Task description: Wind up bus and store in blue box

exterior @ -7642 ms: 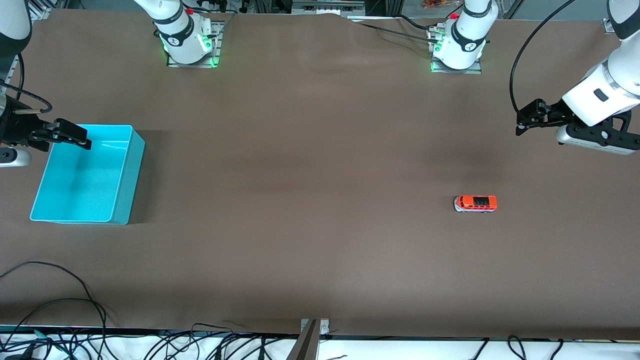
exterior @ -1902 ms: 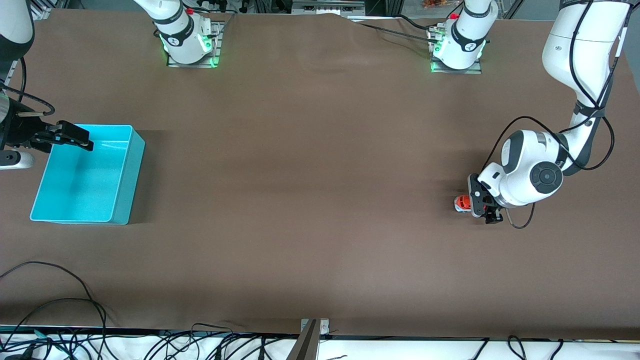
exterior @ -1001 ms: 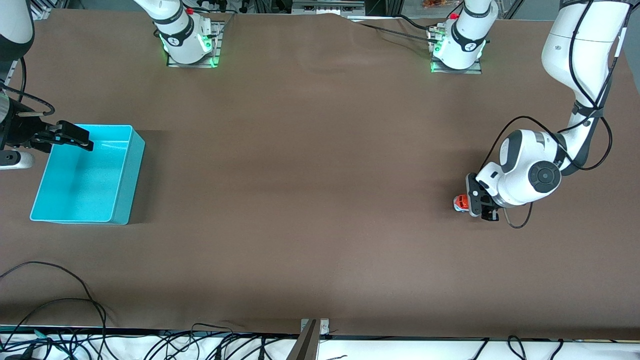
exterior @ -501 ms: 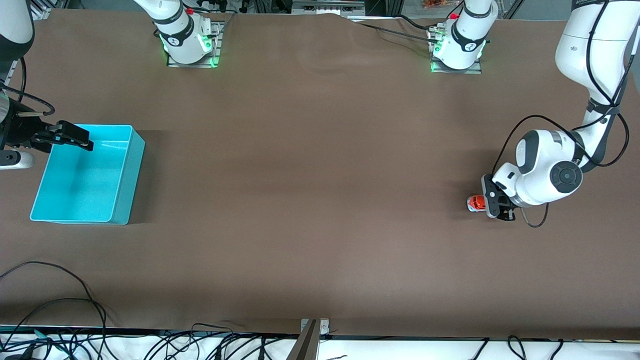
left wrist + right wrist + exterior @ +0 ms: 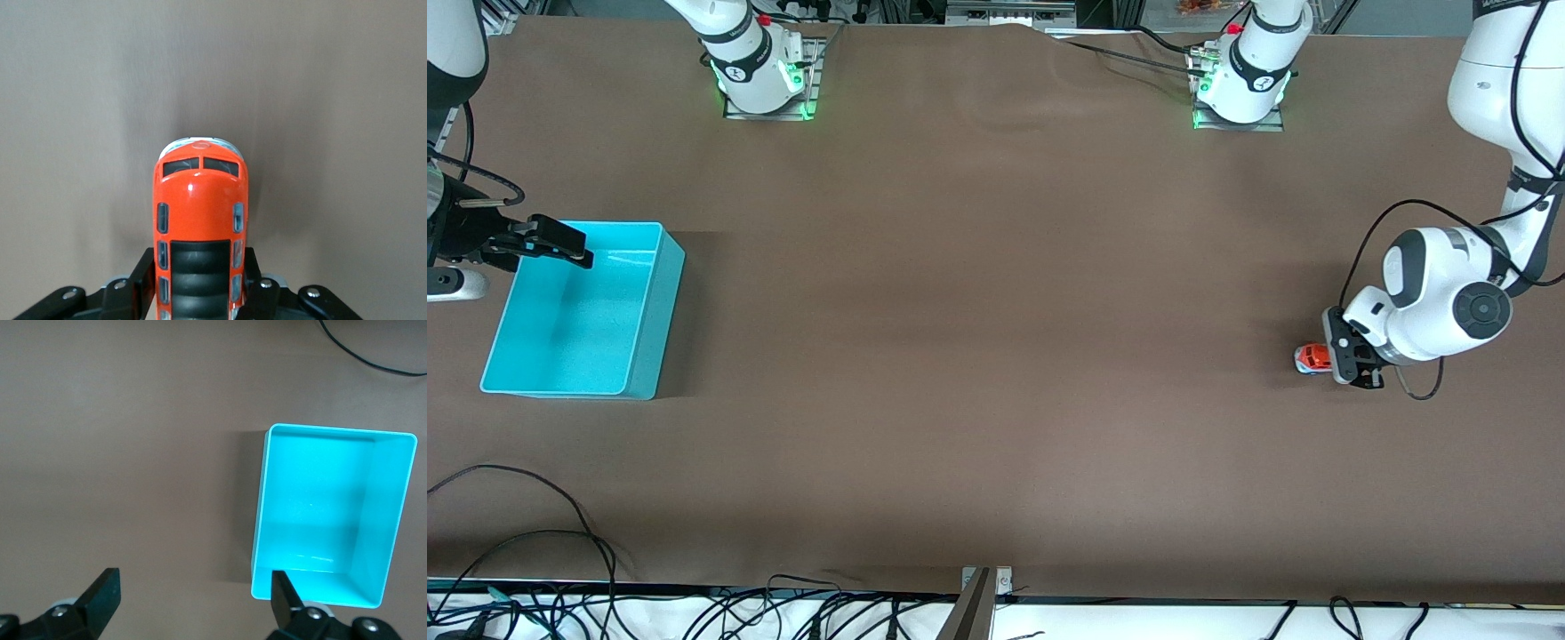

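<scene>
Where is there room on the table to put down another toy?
The bare brown table between the turquoise plastic bin and the orange-red toy bus is free. It is crowded only where the left gripper clamps the bus.

Bus [image 5: 200, 220]: bright orange-red body, dark ribbed roof panel, small grey-blue side windows w/ pale rims, white/pale front edge. Blue box [image 5: 578, 307]: plain turquoise in & out, no pattern, glossy highlights on floor. Table [image 5: 978, 356]: flat matte brown cover. Left gripper [image 5: 1352, 360] & right gripper [image 5: 547, 240]: black. Arms: white shells w/ dark grey joints; green lights glow at both bases.
</scene>
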